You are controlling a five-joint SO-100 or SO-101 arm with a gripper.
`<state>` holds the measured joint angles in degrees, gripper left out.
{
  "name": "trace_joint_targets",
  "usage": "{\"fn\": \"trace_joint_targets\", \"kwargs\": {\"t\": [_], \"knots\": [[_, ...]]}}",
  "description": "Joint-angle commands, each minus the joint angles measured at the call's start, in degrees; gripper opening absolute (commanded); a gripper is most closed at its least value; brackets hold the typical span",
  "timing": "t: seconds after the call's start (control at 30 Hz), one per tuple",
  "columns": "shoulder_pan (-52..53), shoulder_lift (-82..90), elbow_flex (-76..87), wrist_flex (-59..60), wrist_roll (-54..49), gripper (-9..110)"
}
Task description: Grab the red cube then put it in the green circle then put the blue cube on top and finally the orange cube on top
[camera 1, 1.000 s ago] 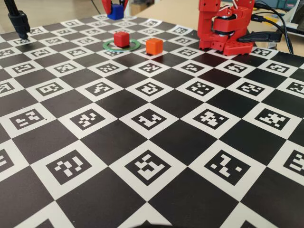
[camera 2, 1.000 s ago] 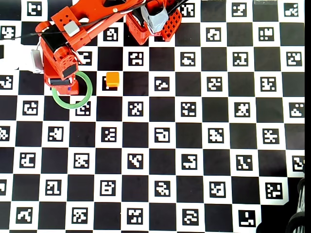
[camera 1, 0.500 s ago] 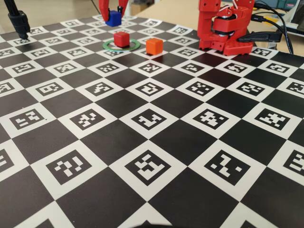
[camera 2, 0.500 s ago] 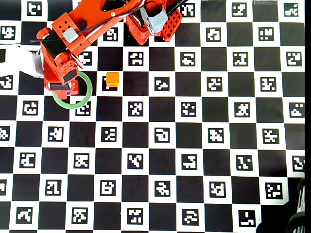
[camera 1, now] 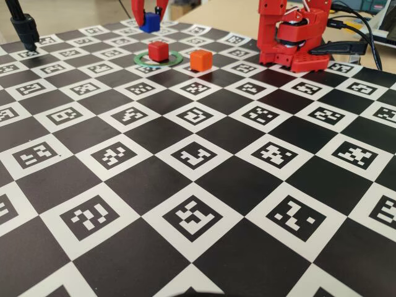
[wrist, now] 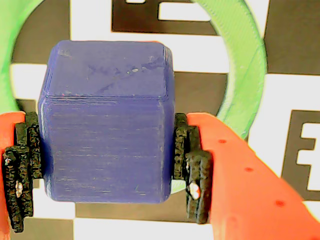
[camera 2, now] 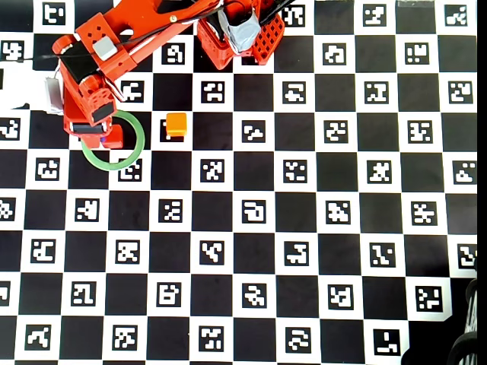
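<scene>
Fingers (wrist: 105,170) clamped on opposite faces of the blue cube (wrist: 107,120), holding it level for stacking on the red cube (camera 1: 158,51) inside the ring (camera 1: 174,60).

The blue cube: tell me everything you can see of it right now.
The blue cube is a deep-blue, solid-looking plastic block with rounded edges and faint layer lines and scuffs on its faces. The hand is shut on it, with dark foam pads pressing its two opposite sides. In the fixed view it hangs in the air, clear of the board, beyond the red cube that sits in the green circle. It is roughly level.
</scene>
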<state>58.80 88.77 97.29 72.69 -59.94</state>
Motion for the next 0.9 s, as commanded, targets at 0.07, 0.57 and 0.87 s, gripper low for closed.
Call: {"fn": "trace_joint_targets", "kwargs": {"t": [0.07,0.57,0.87], "knots": [[1.1,4.8,1.8,0.3,-0.8,3],[-1.4,9.8,5.0,1.5,0.9,3],[-4.0,10.5,5.4,2.2,3.1,3]]}}
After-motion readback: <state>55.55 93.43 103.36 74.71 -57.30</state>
